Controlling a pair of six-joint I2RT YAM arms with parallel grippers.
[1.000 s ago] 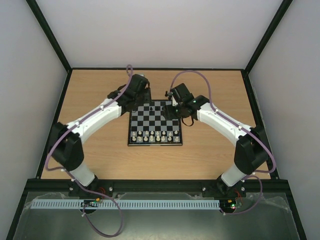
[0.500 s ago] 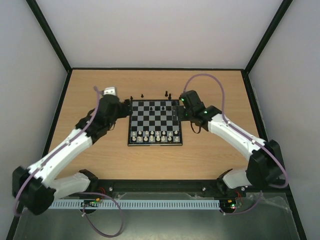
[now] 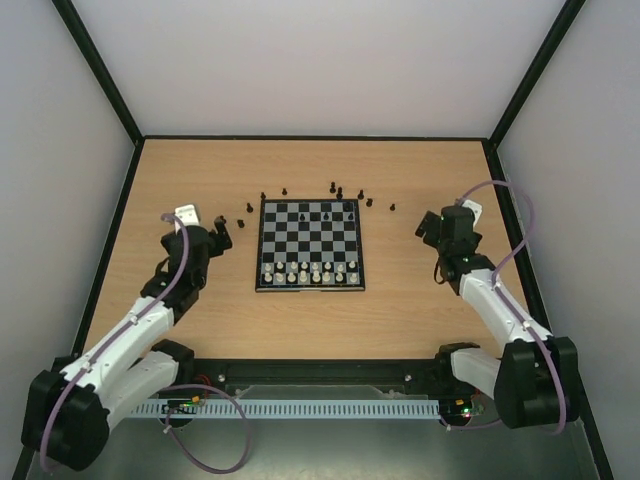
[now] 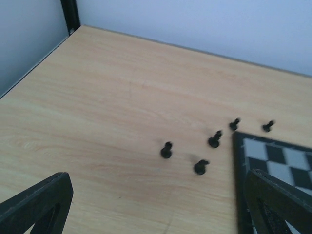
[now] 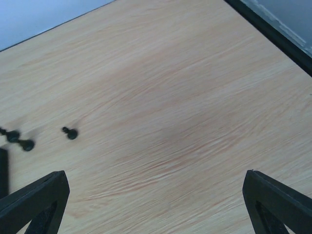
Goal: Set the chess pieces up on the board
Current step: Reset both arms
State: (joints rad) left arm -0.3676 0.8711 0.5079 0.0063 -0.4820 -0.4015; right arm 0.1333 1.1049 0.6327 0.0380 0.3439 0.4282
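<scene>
In the middle of the tabletop [image 3: 200, 180] sits the board [image 3: 309, 240], with cream chess pieces [image 3: 310, 270] ranked along its near edge and black ones scattered just past its far edge. My left pincer [image 3: 221, 238] and right pincer [image 3: 429, 228] flank it, both gaping wide and empty.

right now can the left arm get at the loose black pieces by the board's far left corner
Probably yes. The left gripper is open and points at those black pieces, which sit on the table just off the board, with nothing in between.
</scene>
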